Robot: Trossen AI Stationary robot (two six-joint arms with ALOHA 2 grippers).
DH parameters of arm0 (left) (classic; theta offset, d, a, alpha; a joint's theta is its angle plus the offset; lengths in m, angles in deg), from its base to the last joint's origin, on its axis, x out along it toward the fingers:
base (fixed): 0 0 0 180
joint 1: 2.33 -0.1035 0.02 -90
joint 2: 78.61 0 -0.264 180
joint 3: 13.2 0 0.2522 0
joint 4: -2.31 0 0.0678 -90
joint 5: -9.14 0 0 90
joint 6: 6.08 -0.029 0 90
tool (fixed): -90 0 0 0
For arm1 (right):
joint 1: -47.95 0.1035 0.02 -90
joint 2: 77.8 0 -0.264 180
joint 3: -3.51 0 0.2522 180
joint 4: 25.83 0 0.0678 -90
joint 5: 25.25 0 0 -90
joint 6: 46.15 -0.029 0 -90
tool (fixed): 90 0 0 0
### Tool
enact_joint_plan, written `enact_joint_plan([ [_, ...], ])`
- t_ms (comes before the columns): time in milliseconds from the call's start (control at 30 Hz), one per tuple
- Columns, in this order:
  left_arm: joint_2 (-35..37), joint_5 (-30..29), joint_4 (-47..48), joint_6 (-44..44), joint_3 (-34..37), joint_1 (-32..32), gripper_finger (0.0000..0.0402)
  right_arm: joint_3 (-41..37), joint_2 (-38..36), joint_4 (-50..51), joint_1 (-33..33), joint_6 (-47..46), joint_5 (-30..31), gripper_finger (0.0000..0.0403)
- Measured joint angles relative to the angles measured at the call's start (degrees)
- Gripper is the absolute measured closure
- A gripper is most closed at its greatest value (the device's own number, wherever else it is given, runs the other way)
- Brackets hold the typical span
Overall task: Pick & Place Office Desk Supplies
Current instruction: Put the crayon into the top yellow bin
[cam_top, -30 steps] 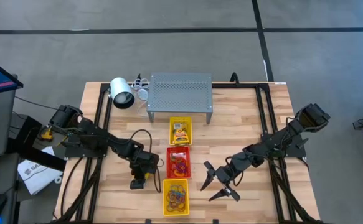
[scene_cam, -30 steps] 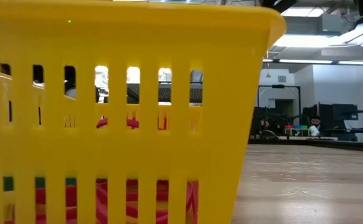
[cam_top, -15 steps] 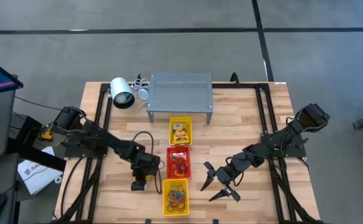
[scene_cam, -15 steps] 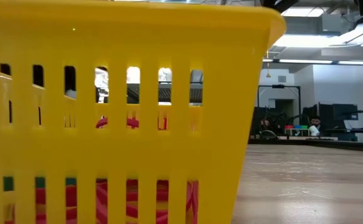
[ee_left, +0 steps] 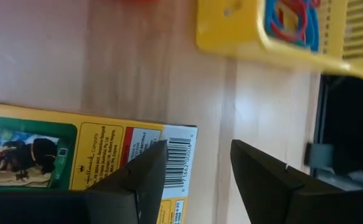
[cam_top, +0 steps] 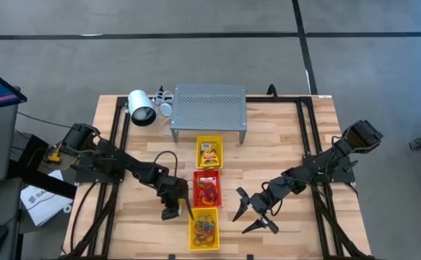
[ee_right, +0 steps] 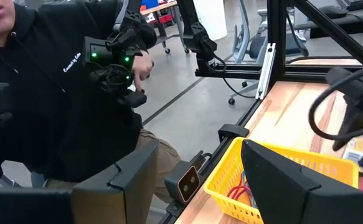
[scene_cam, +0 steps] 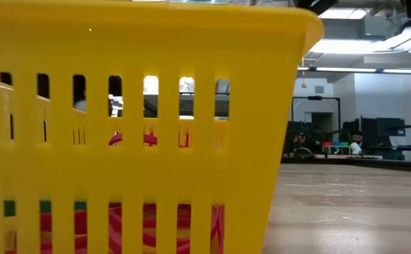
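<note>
Top-down, 3 trays sit in a line down the middle of the table point(cam_top: 282, 144): a yellow tray point(cam_top: 209, 152) nearest the grey perforated stand point(cam_top: 209, 108), a red tray point(cam_top: 208, 188) in the middle, and a second yellow tray point(cam_top: 204, 228) at the near edge. The left gripper point(cam_top: 174, 210) sits just beside the left side of that near yellow tray, close to the gap between it and the red one, and its fingers are spread apart with nothing between them. Its wrist camera looks down on a yellow-and-green printed card packet point(ee_left: 75, 163) lying flat on the wood, barcode end reaching between the 2 dark fingers point(ee_left: 137, 180), while the corner of the near yellow tray point(ee_left: 262, 31) shows beyond, with red and blue loops inside. More coloured rubber-band loops point(cam_top: 204, 228) fill the near tray, another tangle point(cam_top: 209, 192) lies in the red tray, and a printed packet point(cam_top: 209, 154) rests in the far yellow tray. The right gripper point(cam_top: 252, 213) hovers to the right of the trays, jaws released and empty. Its wrist view takes in a person in a dark hoodie point(ee_right: 50, 99) beyond the table edge. A white cylindrical lamp point(cam_top: 141, 108) lies at the back left
</note>
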Motion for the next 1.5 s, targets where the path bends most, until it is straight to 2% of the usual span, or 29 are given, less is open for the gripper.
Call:
enact_joint_plan([
  [333, -0.11, -0.86, -3.39, 1.24, 0.09, -2.93, 0.0223, 0.0, 0.0, -0.02, 0.23, -0.87, 0.0, 0.018],
  [533, 0.99, 3.41, -3.73, 1.22, 0.15, -4.52, 0.0223, 0.0, 0.0, -0.02, 0.43, -0.87, 0.0, 0.018],
  [733, 6.94, 4.68, -2.08, -0.65, 0.13, -5.43, 0.0223, 0.0, 0.0, -0.01, 0.36, -0.85, 0.0, 0.018],
  [867, 12.28, 3.75, 4.17, -3.8, 0.11, -6.54, 0.0223, -0.02, 0.0, -0.02, 0.37, -0.68, 0.0, 0.018],
  [1033, 17.3, 2.74, 13.27, -7.36, 0.09, -12.82, 0.0223, -0.02, 0.0, -0.14, 0.24, -0.41, 0.0, 0.018],
  [1133, 18.27, 6.19, 15.6, -9.52, 0.09, -18.09, 0.0223, -0.02, 0.0, -0.46, 0.22, -0.42, 0.0, 0.018],
  [1333, 15.55, 16.63, 17.01, -12.65, 0.07, -27.67, 0.0223, -0.02, 0.0, -0.46, 0.31, -0.42, 0.0, 0.018],
  [1500, 11.28, 18.62, 17.1, -16.02, 0.07, -31.3, 0.0223, -0.02, 0.0, 1.13, 0.39, -0.39, -0.02, 0.018],
])
